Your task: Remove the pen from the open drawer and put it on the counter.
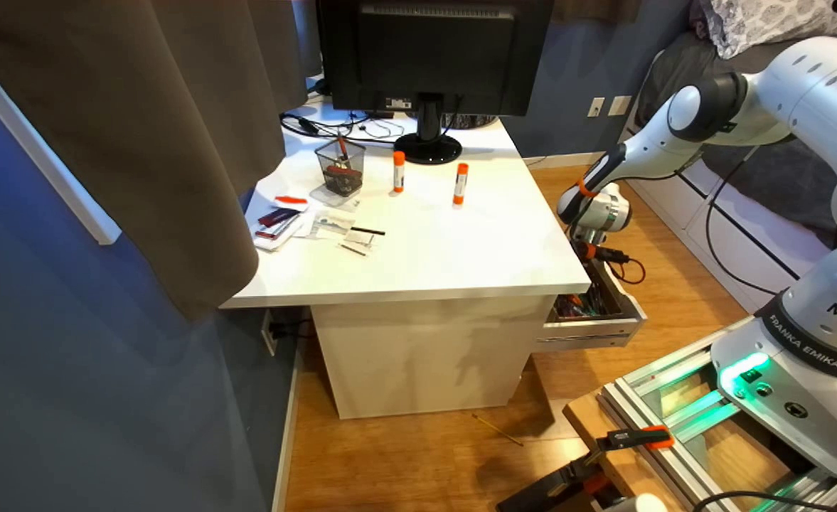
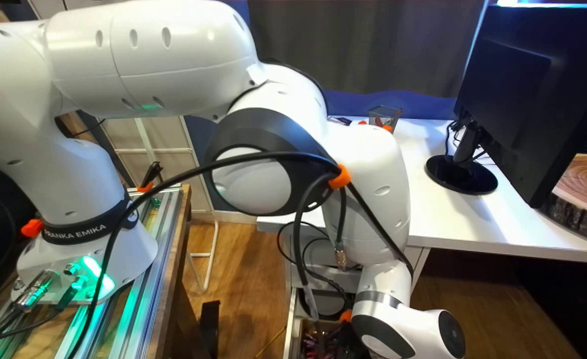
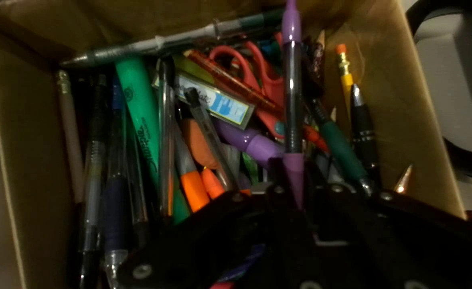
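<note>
The open drawer (image 1: pixel 589 330) stands out from under the counter (image 1: pixel 475 249); both also show in an exterior view, the drawer (image 2: pixel 290 324) partly behind the arm and the counter (image 2: pixel 473 219) behind it. My gripper (image 3: pixel 294 172) points down into a cardboard box in the drawer. In the wrist view its black fingers are closed around the end of a purple pen (image 3: pixel 293 92) with a clear dark barrel. The pen lies over the other pens. In both exterior views the fingertips and this pen are hidden by the counter edge or the arm.
The cardboard box (image 3: pixel 424 104) is crowded with pens, markers, pencils and red scissors (image 3: pixel 236 60). On the counter are two glue sticks (image 1: pixel 398 172) (image 1: pixel 460 185), a mesh pen cup (image 1: pixel 341 171), papers (image 1: pixel 333 226) and a monitor (image 1: pixel 432 57). The counter edge overhangs close to my wrist.
</note>
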